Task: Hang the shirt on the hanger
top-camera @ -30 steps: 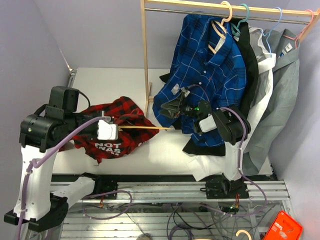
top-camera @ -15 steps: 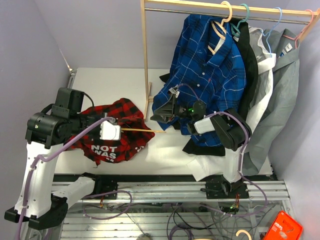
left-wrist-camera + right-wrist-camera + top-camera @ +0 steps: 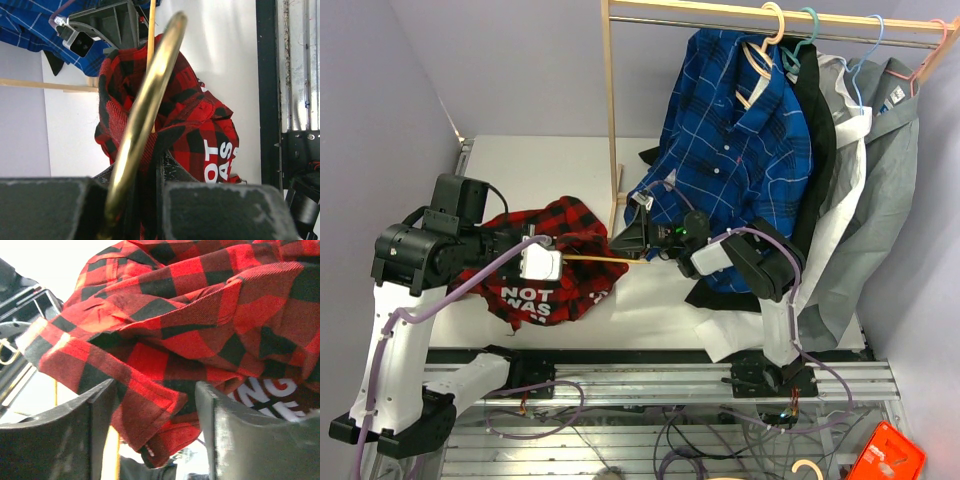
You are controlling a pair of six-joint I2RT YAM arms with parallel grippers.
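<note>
The red-and-black plaid shirt (image 3: 555, 225) lies crumpled on the white table at the left, its white lettering (image 3: 535, 300) facing the near edge. My left gripper (image 3: 558, 259) is shut on the hook of the pale yellow-tan hanger (image 3: 605, 258), whose thin frame sticks out to the right over the shirt. In the left wrist view the hook (image 3: 150, 95) curves up from my jaws (image 3: 142, 200) across the shirt (image 3: 195, 115). My right gripper (image 3: 622, 241) is open at the shirt's right edge. In the right wrist view a hemmed fold of the shirt (image 3: 150, 405) hangs between its fingers (image 3: 155, 415).
A wooden clothes rack (image 3: 610, 110) stands behind, its post just beyond the shirt. A blue plaid shirt (image 3: 740, 130), a black garment (image 3: 815, 140) and a grey shirt (image 3: 890, 180) hang from it at the right. White table (image 3: 540, 165) lies behind the shirt.
My right gripper has moved left from the blue shirt to the red shirt's right edge. My left gripper with the hanger shifted slightly, and the shirt settled a little.
</note>
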